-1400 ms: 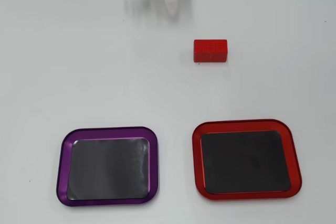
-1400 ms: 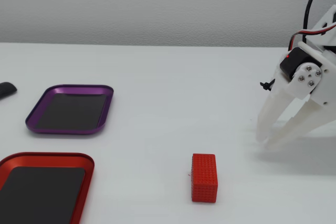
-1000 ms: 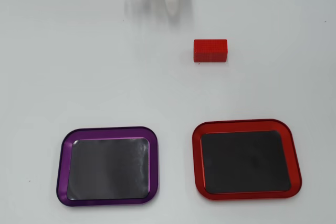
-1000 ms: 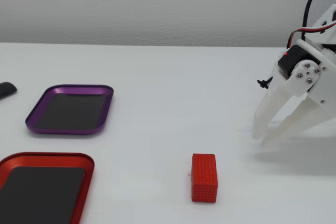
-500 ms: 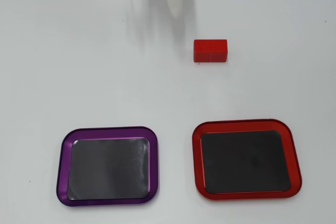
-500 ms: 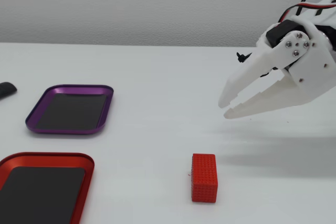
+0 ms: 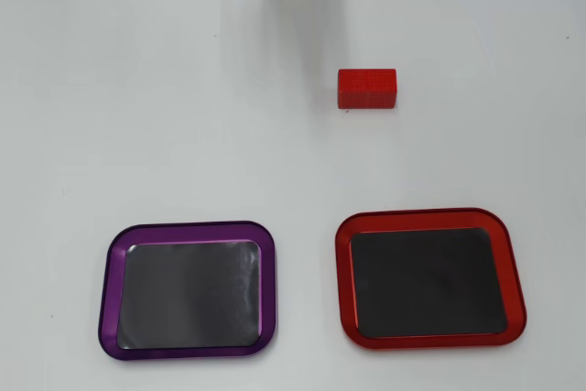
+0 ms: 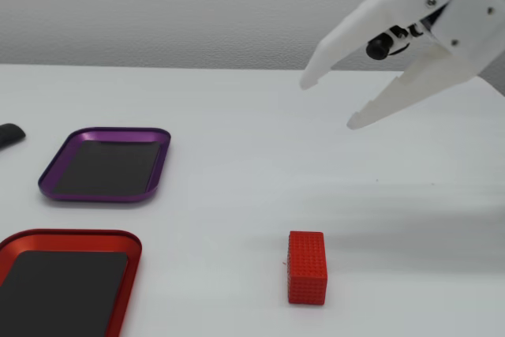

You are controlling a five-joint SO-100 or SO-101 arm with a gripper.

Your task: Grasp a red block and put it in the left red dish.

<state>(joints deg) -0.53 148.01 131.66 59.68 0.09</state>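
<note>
Block (image 8: 307,267): lies flat on the table (image 8: 237,155), untouched, clear of both trays. In the overhead view the block (image 7: 367,89) sits at about 1 o'clock from picture centre, with the red dish (image 7: 430,278) well apart at its 5 o'clock and the purple tray (image 7: 189,289) at its 7 o'clock. Both trays are empty.

Gripper (image 8: 325,104): raised high above the table in the fixed view, fingers spread wide, holding nothing. It hangs at roughly 12 o'clock from the block there, well apart. In the overhead view only a blurred white finger shows at the top edge, at about 11 o'clock from the block.

Orientation: in the overhead view the block's long axis runs 3 to 9 o'clock, studded face up. In the fixed view the same axis runs 12 to 6 o'clock, one short end facing the camera.

Step in hand, by judgement: the approach to the grasp. To do it well, the gripper should come over the block's middle, turn so the fingers straddle the short width, and descend with the jaws kept apart until the tips bracket both long sides. Closing across the long axis risks too wide a span. A tip landing on the top face would tip or push the block.
</note>
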